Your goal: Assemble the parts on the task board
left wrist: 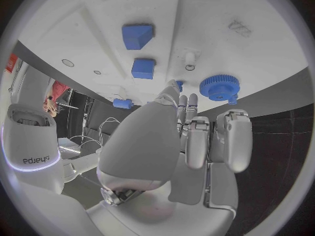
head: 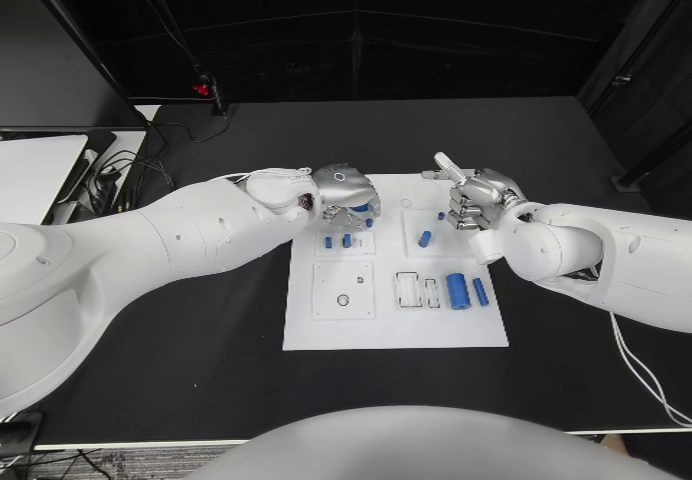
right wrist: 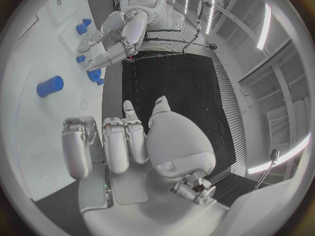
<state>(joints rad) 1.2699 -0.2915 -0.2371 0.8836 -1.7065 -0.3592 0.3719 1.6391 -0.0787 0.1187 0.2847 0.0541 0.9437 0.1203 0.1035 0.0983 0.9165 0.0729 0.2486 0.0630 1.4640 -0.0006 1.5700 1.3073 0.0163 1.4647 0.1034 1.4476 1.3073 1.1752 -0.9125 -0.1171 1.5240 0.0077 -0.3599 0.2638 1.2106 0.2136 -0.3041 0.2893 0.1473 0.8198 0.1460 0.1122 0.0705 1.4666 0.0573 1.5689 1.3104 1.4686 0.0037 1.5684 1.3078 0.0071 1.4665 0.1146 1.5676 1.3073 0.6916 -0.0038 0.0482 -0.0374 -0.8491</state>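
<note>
Left robot hand (head: 343, 192): fingers curled, over blue toothed plastic gear (left wrist: 218, 86); grasp unclear.
Right robot hand (head: 473, 196): fingers curled, holding nothing.
White flat task board (head: 394, 320): beneath both.

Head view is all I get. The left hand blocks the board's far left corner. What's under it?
Observer: The left wrist view shows a blue gear lying on the task board, just past the fingertips of the left hand.
Operator: Is it holding the gear?
Observer: No. In that view its fingers are curled with nothing between them. I can't tell whether a tip touches the gear.
Operator: Is the right hand carrying anything?
Observer: No. The right wrist view shows the right hand from behind, with its fingers bent over on nothing.
</note>
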